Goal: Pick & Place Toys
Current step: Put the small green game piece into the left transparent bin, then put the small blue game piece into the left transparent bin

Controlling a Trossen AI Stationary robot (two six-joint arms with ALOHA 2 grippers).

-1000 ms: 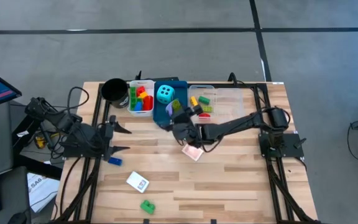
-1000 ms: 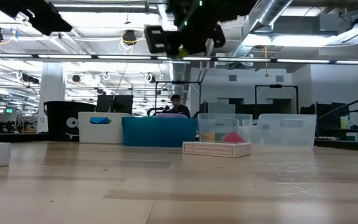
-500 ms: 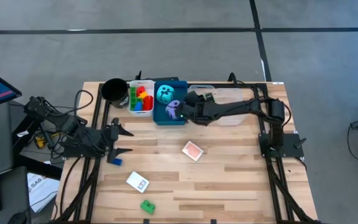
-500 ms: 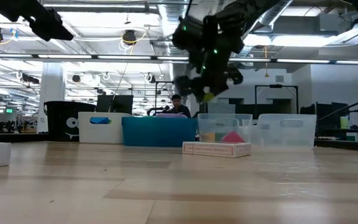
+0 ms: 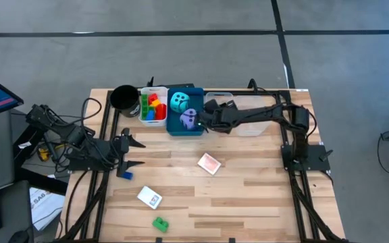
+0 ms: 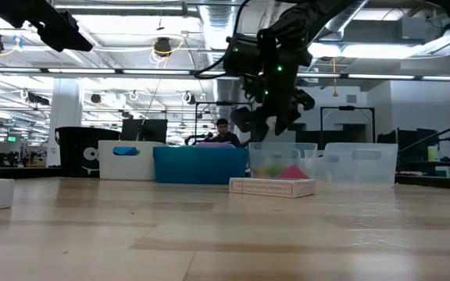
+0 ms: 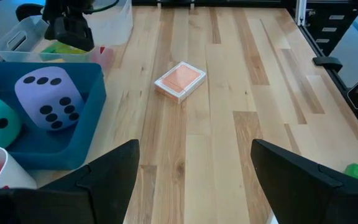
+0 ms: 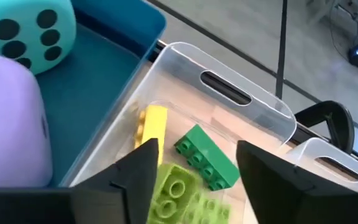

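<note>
My right gripper [image 5: 206,119] is open and hangs over the clear tray [image 8: 247,106], at the corner next to the blue tray [image 5: 181,130]. Below it in the clear tray lie a lime brick [image 8: 179,190], a green brick [image 8: 207,155] and a yellow brick [image 8: 149,121]. The purple die [image 5: 190,117] and the cyan die [image 5: 179,101] sit in the blue tray. My left gripper [image 5: 139,151] is open and empty at the table's left side. A pink card deck [image 5: 209,163] lies flat mid-table.
A white tray [image 5: 152,106] with bricks and a black cup [image 5: 123,98] stand at the far left. A blue brick [image 5: 123,174], a white card box [image 5: 149,197] and a green brick [image 5: 160,223] lie on the near left part of the table.
My right gripper has gone from above the blue tray to the right and down over the clear tray. In the low view, a lime piece showed at its fingers before and no longer shows there.
</note>
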